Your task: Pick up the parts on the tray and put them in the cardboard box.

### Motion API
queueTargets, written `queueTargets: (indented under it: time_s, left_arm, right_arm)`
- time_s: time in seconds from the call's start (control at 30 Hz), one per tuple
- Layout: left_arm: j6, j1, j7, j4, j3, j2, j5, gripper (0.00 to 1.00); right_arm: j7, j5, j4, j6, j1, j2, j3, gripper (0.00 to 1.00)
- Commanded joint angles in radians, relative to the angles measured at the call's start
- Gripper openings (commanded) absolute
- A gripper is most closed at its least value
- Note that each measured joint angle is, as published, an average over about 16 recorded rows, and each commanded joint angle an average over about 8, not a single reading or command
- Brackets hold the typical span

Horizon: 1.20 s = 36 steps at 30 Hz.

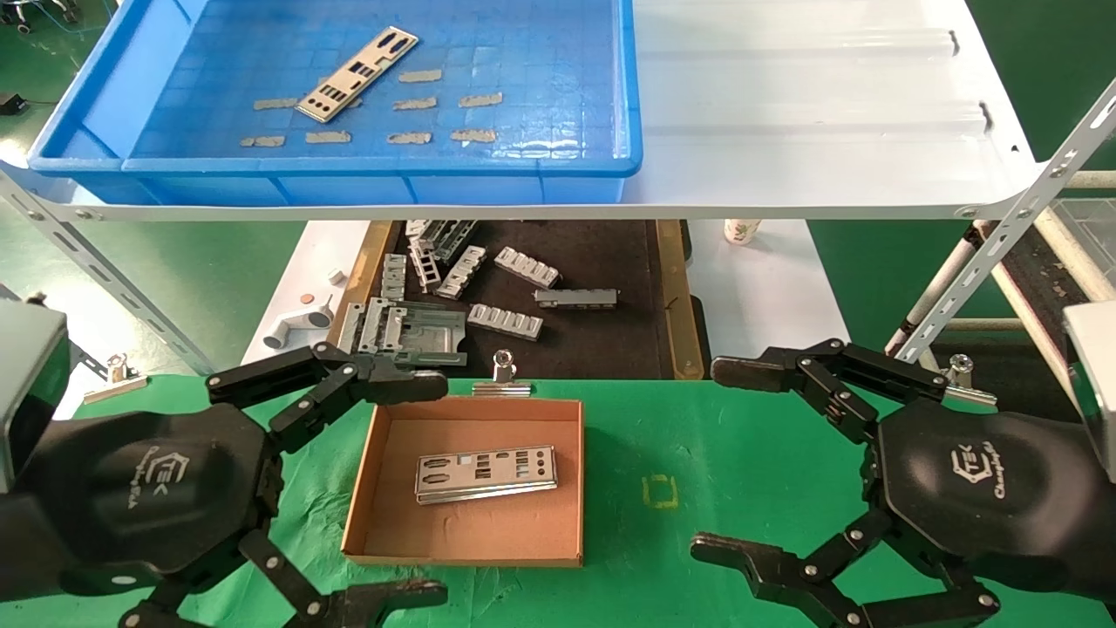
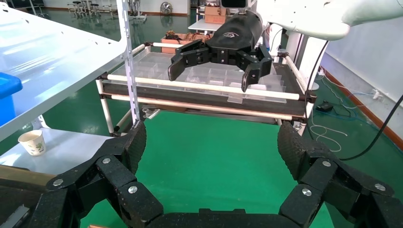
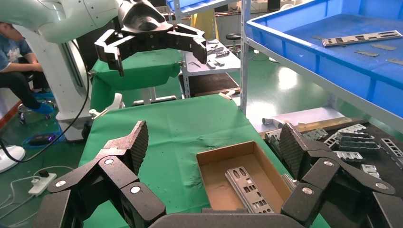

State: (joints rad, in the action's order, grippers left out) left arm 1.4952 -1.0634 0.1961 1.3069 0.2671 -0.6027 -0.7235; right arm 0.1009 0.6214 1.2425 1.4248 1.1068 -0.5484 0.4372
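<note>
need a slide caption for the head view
Both grippers open over the green table, parts in the cardboard box, one part left on the tray.

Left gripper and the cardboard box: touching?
Apart. The right wrist view shows the left gripper open and raised, with green cloth visible between it and the cardboard box lower down.

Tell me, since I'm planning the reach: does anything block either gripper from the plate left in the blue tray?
Nothing lies on the plate, but the tray sits on a raised shelf, so both open grippers, left and right, must rise over its front edge.

"TEK" logo on both gripper housings: left gripper (image 1: 418, 488), right gripper (image 1: 728, 462).
</note>
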Motion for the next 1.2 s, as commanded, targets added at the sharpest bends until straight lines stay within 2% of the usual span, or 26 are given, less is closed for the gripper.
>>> queueTargets:
  time_s: [0.03, 1.2]
  left_arm:
    - [-0.001, 0.005, 0.003, 0.009, -0.005, 0.004, 0.003, 1.00]
    - [0.000, -0.012, -0.010, -0.026, 0.014, -0.009, -0.007, 1.00]
  right_arm:
    - [0.000, 0.000, 0.000, 0.000, 0.000, 0.000, 0.000, 1.00]
    - [0.000, 0.000, 0.000, 0.000, 0.000, 0.000, 0.000, 1.00]
